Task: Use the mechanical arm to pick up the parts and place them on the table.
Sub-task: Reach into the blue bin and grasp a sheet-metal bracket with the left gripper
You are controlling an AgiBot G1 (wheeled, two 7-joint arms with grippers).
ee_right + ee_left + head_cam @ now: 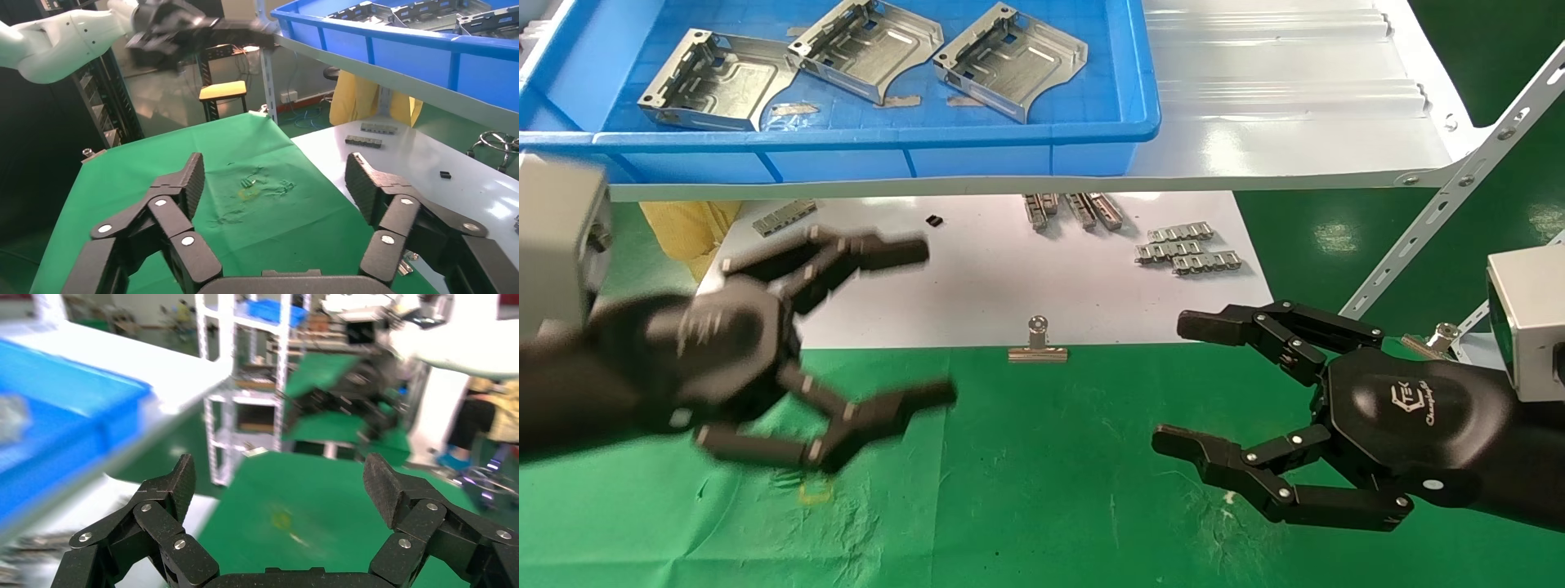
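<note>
3 parts [866,47] in blue tray [977,135], 0 on green table [1042,474], left gripper [928,322] spread wide and empty, right gripper [1177,384] spread wide and empty, both above the cloth

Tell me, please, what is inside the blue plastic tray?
Inside the blue tray lie three silvery parts, side by side on its floor, with small scraps of tape between them. The tray's far end lies outside the head view, and its near wall hides nothing.

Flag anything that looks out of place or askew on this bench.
Nothing is spilled or broken. Three parts lie in the blue tray at different angles, none yet on the green table. Its cloth is scuffed and wrinkled. Left gripper and right gripper hover open and empty.
</note>
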